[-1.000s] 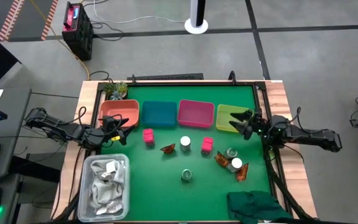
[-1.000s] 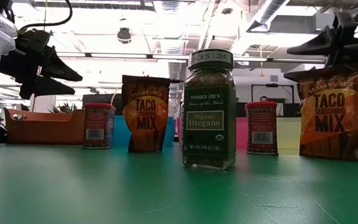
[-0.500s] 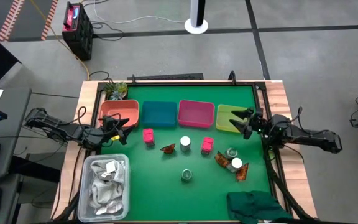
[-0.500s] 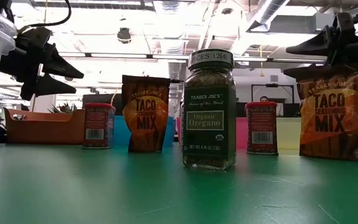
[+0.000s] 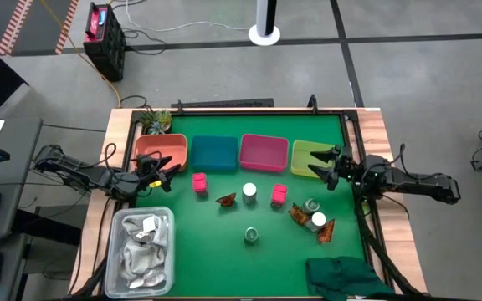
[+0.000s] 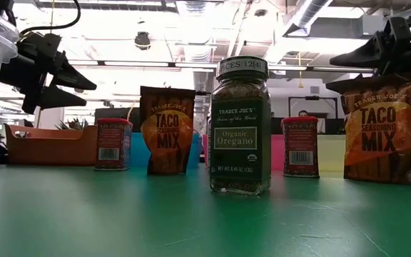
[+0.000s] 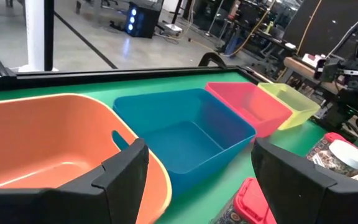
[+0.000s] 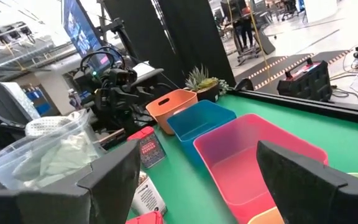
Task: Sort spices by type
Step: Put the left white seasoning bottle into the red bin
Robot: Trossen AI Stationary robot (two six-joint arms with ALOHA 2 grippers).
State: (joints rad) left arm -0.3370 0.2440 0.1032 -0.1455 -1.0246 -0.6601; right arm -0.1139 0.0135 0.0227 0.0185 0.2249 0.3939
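Nothing was sorted: all four bins (image 5: 213, 153) sat empty, every spice (image 5: 250, 237) stood on the surface (image 5: 216, 242), and my left claw (image 5: 164, 170) and right claw (image 5: 322, 165) hung open, holding nothing.

A green tabletop (image 5: 224, 242) is carrying four bins: orange (image 5: 161, 150), blue (image 5: 214, 153), pink (image 5: 264, 153) and yellow-green (image 5: 310, 156). Pink blocks (image 5: 199, 183) are showing red; the foil packets (image 6: 167, 130) are glowing orange-brown; a dark green cloth (image 5: 346, 278) is lying at five o'clock.

Glass jar (image 6: 240, 128): "Trader Joe's Organic Oregano", USDA Organic seal. Two foil packets (image 6: 166, 130) (image 6: 379, 132): "Trader Joe's Taco Seasoning Mix", left one partly readable. Other labels too small.
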